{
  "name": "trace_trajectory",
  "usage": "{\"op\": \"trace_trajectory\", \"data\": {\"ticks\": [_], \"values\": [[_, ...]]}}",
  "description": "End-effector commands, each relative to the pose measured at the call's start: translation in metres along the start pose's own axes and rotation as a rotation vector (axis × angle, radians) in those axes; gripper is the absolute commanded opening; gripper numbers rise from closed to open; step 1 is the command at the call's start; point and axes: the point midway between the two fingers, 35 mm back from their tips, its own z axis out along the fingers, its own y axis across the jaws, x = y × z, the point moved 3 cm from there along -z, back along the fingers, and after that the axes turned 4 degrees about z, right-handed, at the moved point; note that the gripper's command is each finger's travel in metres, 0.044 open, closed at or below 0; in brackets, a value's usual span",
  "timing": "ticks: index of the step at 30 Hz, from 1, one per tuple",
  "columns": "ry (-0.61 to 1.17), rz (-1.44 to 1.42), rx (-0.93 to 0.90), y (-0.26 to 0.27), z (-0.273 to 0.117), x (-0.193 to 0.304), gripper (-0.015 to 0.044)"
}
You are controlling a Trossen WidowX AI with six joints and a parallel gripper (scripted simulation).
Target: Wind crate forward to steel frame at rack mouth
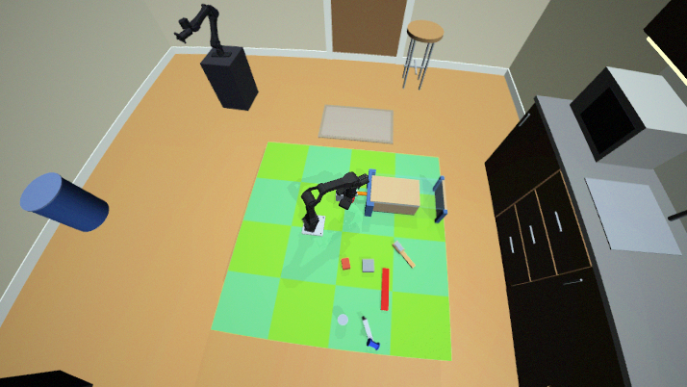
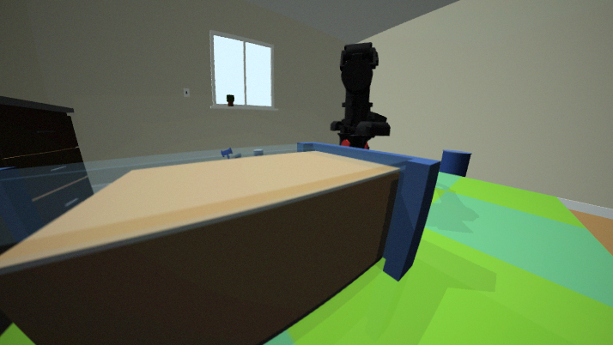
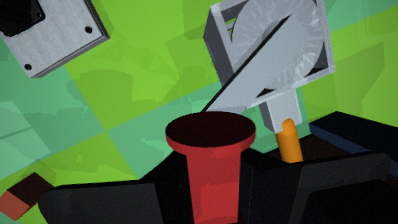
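Observation:
My gripper [image 1: 353,198] [image 2: 355,142] [image 3: 204,141] is shut on the winch handle's red knob. The handle's grey crank arm [image 3: 260,65] reaches from the knob across the top of the winch [image 1: 340,196] [image 3: 220,45]; its key end is hidden. An orange strap [image 1: 362,193] [image 3: 290,145] runs from the winch toward the crate. The tan crate [image 1: 394,190] [image 2: 240,184] sits flat inside the clear-panelled cubby. Its front is at or very near the blue frame [image 1: 368,208] [image 2: 412,214] at the mouth; I cannot tell whether they touch.
A wooden-handled tool [image 1: 404,254], a red block [image 1: 345,264] [image 3: 17,197], a grey block [image 1: 368,266], a red bar [image 1: 385,289], a pale round piece [image 1: 343,320] and a blue-headed tool [image 1: 368,329] lie on the near side. The cubby's rear frame [image 1: 437,214] stands behind the crate.

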Motion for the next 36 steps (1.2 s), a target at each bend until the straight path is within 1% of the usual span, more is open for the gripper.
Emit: {"op": "trace_trajectory", "data": {"ticks": [1, 5, 6, 23, 28, 36], "values": [[0.020, -0.002, 0.039, -0.016, -0.002, 0.009, 0.0000], [0.020, -0.002, 0.039, -0.018, -0.003, 0.010, 0.0000], [0.002, 0.001, -0.003, -0.004, 0.000, 0.003, 0.0000], [0.005, 0.001, 0.001, -0.005, 0.000, 0.004, 0.0440], [0.005, 0.001, 0.001, -0.006, -0.006, 0.004, 0.0440], [0.001, 0.001, 0.002, -0.003, -0.063, 0.002, 0.0440]]}}
